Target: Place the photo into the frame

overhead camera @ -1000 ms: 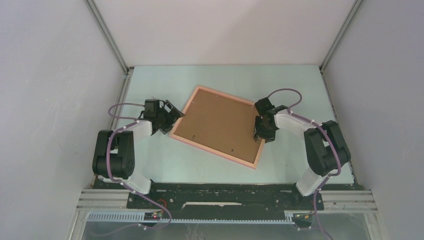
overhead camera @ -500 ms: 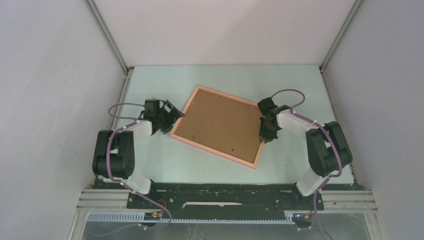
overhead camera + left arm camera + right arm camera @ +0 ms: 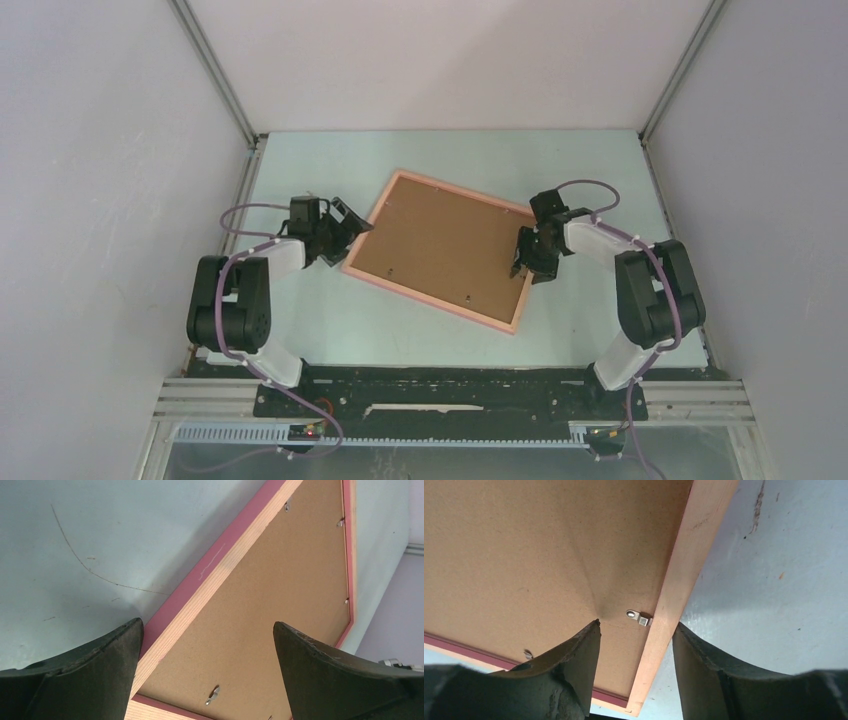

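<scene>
Brown backing board up, the frame lies in the middle of the table, the photo unseen; with left gripper jaws wide apart at its corner toward the left edge and right gripper jaws apart astride a clip, a push there may slide the unheld frame.

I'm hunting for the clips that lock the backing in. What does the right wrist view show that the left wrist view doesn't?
Only right wrist: one metal clip close up against the frame's wooden rail, between the fingers of the open right gripper, and a crease in the backing board. Only left wrist: the frame's pink outer side, small clips along its far rail, a long scratch on the table, the open left gripper. Both: frame face down, brown board uppermost. The photo appears in neither.
</scene>
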Controlling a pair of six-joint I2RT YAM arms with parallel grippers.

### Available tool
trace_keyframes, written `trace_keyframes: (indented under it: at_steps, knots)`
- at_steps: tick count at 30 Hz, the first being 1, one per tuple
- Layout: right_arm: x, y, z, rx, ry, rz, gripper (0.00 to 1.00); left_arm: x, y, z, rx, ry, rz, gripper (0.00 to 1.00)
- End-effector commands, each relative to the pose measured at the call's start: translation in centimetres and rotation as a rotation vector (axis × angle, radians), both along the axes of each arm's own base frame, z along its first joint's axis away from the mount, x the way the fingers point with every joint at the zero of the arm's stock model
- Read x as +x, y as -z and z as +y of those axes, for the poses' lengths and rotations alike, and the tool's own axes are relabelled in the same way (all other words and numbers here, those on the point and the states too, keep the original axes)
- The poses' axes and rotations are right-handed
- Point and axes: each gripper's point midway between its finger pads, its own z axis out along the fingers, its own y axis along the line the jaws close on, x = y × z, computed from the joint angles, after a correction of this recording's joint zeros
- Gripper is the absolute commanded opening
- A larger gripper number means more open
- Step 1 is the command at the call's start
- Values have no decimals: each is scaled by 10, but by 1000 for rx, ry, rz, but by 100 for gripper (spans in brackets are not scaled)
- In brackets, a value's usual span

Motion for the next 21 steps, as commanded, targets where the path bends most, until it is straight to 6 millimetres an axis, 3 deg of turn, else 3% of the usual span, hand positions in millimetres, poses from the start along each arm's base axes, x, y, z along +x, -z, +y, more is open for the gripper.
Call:
trace_keyframes:
  at_steps: [1, 9, 16, 21]
  knots:
    - [42, -15, 29, 136, -26, -101, 62, -22, -3, -42, -148, 134, 54, 100]
    - [114, -14, 12, -41, -60, -186, 63, -79, 5, -82, -178, 248, 81, 99]
    - [169, -23, 24, -50, -125, -257, 69, -132, 7, -130, -134, 378, 89, 99]
    - [192, -40, 45, -26, -201, -277, 75, -164, 5, -153, -125, 438, 75, 99]
